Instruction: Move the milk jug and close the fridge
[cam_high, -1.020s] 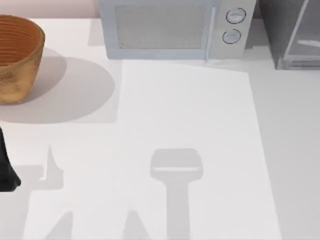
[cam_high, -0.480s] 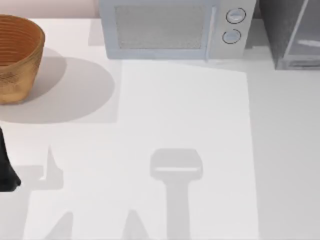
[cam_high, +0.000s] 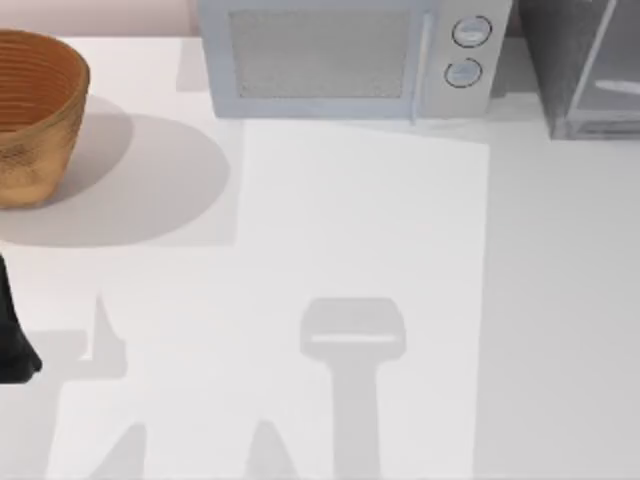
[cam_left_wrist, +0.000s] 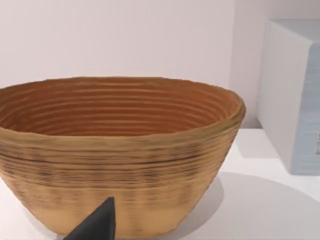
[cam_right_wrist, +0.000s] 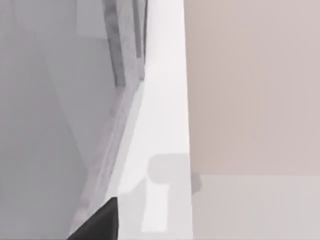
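Shadow edge on the counter (cam_high: 400, 220) has crept leftward. Fridge (cam_high: 585, 70) sits upper right, nearer the right arm; jaws' state: cannot tell. Left arm (cam_high: 12, 330) parked at left edge.

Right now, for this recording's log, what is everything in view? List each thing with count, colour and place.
table: one, white, under everything.
basket: one, woven tan-brown, top view's far left; empty inside in the left wrist view.
microwave: one, light grey with two round knobs, far edge, centre.
fridge: one, speckled dark grey with a pale glassy door panel, far right corner; close up in the right wrist view.
left arm: one, black, at the table's left edge, parked.
left gripper: dark fingertip facing the basket.
right gripper: dark fingertip beside the fridge.
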